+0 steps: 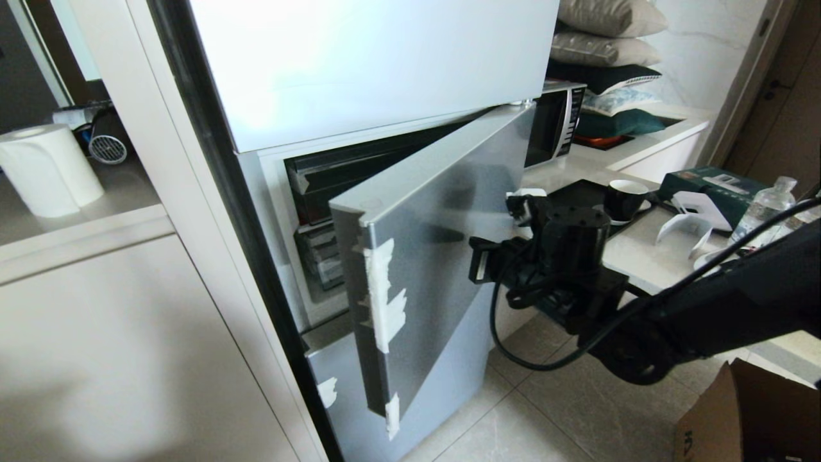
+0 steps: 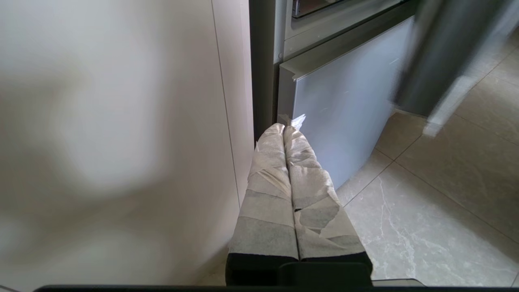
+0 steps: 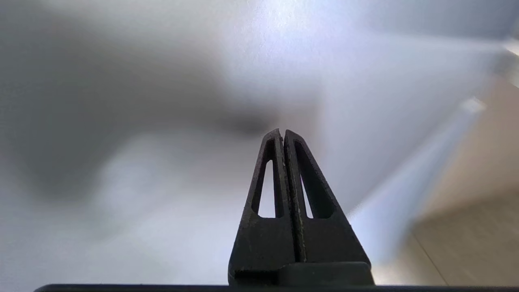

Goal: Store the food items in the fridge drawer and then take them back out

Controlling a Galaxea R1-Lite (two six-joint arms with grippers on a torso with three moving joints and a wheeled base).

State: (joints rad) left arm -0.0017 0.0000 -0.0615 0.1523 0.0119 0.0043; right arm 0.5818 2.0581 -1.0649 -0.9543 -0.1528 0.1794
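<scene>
No food items show in any view. The fridge's silver-blue middle door (image 1: 436, 244) hangs partly open, with white tape on its edge. Dark and clear plastic compartments (image 1: 319, 253) show in the gap; I cannot pick out the fridge drawer among them. My right gripper (image 1: 513, 208) is shut and empty, its black fingertips (image 3: 282, 132) close against the door's outer face (image 3: 162, 121). The left gripper (image 2: 284, 126), wrapped in white tape, is shut and empty. It is held back, pointing toward the corner of the fridge's bottom panel (image 2: 340, 113).
A white cabinet (image 1: 128, 333) flanks the fridge on the left, with a paper towel roll (image 1: 48, 170) above. Right of the fridge, a counter holds a microwave (image 1: 555, 122), a dark cup (image 1: 625, 197) and a bottle (image 1: 766, 202). A cardboard box (image 1: 750, 417) stands on the tiled floor.
</scene>
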